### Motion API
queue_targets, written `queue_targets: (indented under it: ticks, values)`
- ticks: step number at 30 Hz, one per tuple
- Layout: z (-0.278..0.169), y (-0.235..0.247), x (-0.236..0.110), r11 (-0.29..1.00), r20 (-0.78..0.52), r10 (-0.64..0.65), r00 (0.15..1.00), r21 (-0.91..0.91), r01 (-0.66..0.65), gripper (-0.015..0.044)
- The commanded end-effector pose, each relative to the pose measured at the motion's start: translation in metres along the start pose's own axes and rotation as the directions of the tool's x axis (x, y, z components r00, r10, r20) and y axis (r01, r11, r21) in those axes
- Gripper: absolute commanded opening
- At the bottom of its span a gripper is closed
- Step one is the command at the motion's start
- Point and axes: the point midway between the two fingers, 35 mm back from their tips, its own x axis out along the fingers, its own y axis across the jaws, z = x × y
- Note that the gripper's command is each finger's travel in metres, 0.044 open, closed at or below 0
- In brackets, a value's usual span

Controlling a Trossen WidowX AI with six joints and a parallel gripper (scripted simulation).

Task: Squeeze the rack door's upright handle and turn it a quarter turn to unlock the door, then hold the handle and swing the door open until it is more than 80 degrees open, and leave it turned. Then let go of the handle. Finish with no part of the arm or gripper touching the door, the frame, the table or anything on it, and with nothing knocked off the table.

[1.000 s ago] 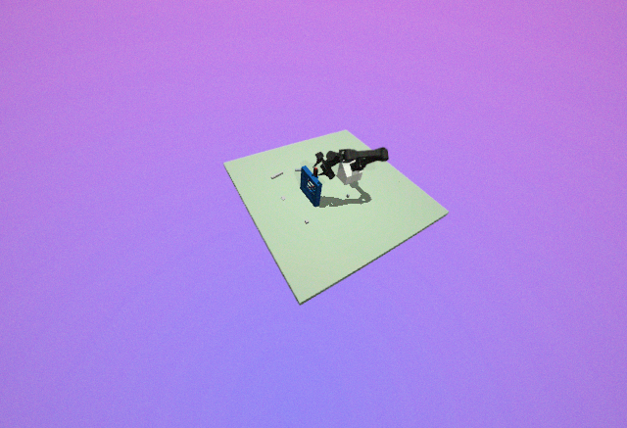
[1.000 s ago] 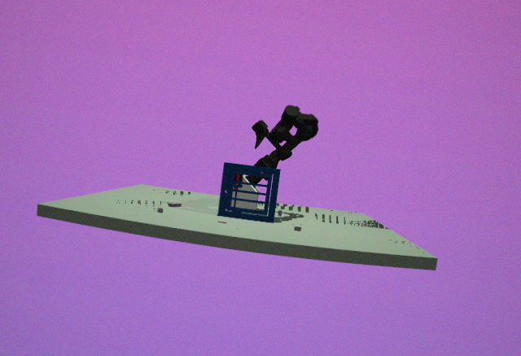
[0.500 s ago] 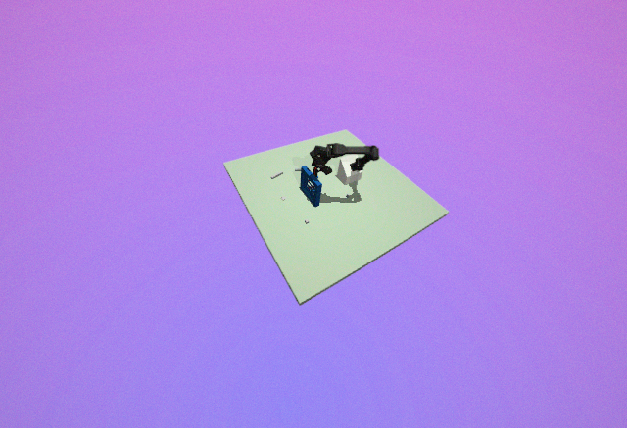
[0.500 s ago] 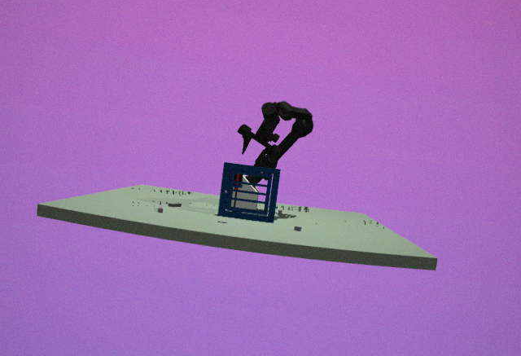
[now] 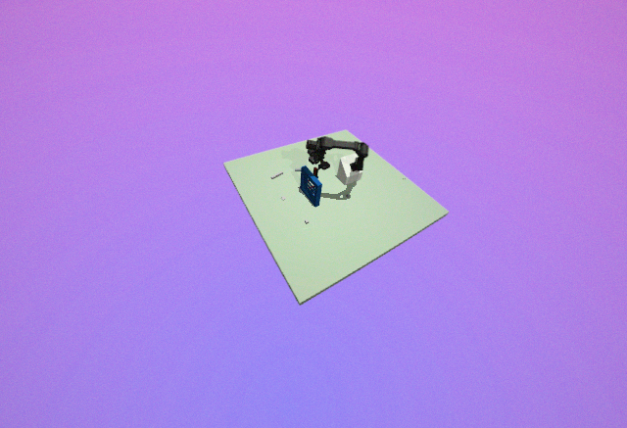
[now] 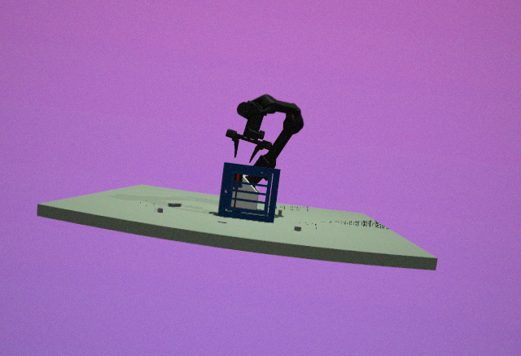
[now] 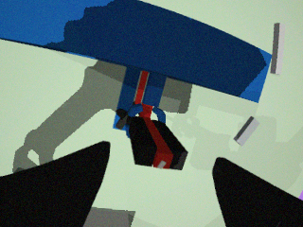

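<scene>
Item: the red-and-black handle (image 5: 315, 172) (image 6: 238, 177) (image 7: 162, 156), upright, lying toward 12 o'clock of the blue frame's middle in the top view; no turn or grip is evident. Item: the blue frame (image 5: 316, 195) (image 6: 225, 192) (image 7: 189, 52), standing on the table (image 5: 354, 241) (image 6: 336, 240) (image 7: 161, 203), at 12 o'clock of the handle in the wrist view; the door's bars (image 6: 261, 194) appear to lie within it, door seemingly shut. Item: the gripper (image 5: 318, 163) (image 6: 242, 159) (image 7: 163, 158), pointing down above the handle, fingers wide apart, holding nothing; in the wrist view they enter from 8 and 4 o'clock, the handle showing between. Hazard: a descent off line could land a fingertip on the handle's top, or one finger on the frame, tipping or shoving it. Hazard: a shallow or skewed squeeze could slip during the quarter turn, leaving the door locked when pulled. Item: a pale bar (image 5: 297, 169) (image 7: 247, 130), well apart, toward 2 o'clock of the handle in the wrist view; a wide swing carried low could sweep it along. Item: the black arm (image 5: 344, 145) (image 6: 278, 103), arched above; its elbow needs room as the door opens.
</scene>
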Motion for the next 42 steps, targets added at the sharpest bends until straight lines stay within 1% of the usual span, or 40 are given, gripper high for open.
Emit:
queue_targets:
  ticks: [1,6,8,12,42]
  values:
    - [-0.004,-0.006,0.001,0.997,-0.027,0.072,0.997,0.039,-0.071,0.0285]
    - [-0.011,-0.013,0.001,0.982,-0.056,0.165,0.985,0.099,-0.159,0.0285]
    - [-0.011,-0.014,0.001,0.979,-0.059,0.178,0.982,0.107,-0.171,0.0285]
    - [-0.011,-0.013,0.003,0.979,-0.059,0.178,0.982,0.107,-0.171,0.0285]
    - [-0.013,-0.005,0.051,0.979,-0.058,0.179,0.982,0.107,-0.172,0.0285]
